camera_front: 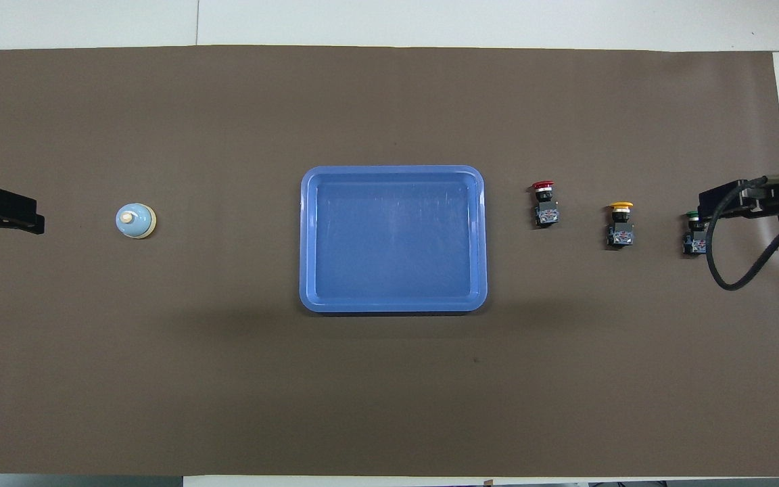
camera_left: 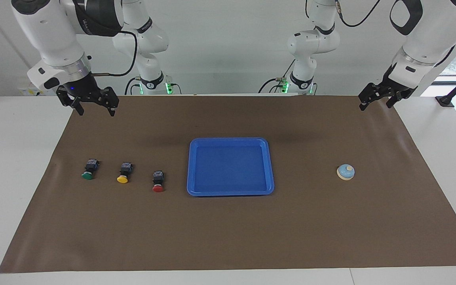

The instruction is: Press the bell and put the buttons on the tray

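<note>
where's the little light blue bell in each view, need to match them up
Facing view: the small round light-blue bell with a cream knob sits on the brown mat at the right of the picture.
Overhead view: the bell sits at the left of the picture.
Shared landmark: the shallow bright-blue plastic tray at mid-table in both.

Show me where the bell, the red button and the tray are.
bell (camera_left: 346,171), facing view, on its light-blue dome.
red button (camera_left: 158,188), facing view, on its round red cap.
tray (camera_front: 307,237), overhead view, on the raised rim at the end toward the bell.
</note>
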